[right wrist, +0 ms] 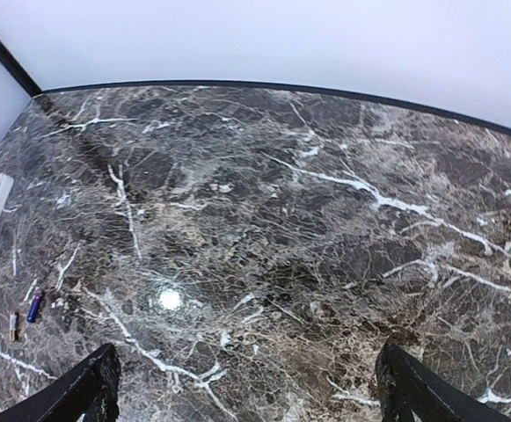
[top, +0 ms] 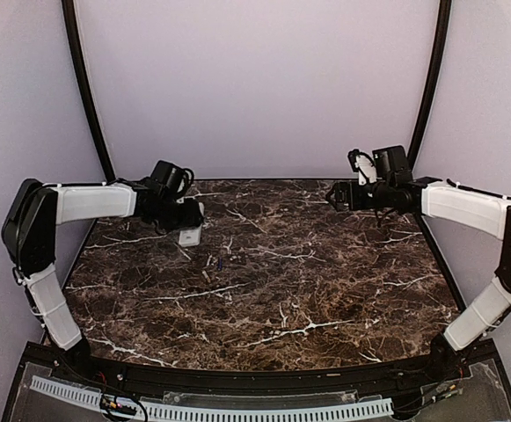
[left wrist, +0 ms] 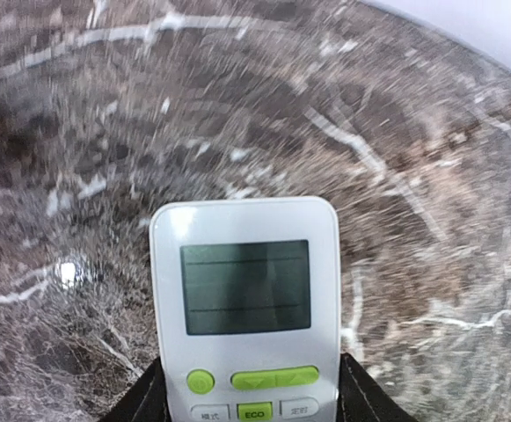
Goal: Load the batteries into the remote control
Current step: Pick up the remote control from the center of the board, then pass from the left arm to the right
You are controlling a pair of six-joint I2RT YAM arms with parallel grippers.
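Left end effector (left wrist: 251, 392) pinches the white rectangular remote control (left wrist: 246, 299) around its middle; right end effector (right wrist: 251, 387) gapes empty; shallow grip may slip.

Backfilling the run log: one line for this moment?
left gripper: shut on remote control | right gripper: open, empty | batteries: loose on table

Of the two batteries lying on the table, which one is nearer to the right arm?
The dark blue battery; the pale battery beside it lies farther left in the top view.
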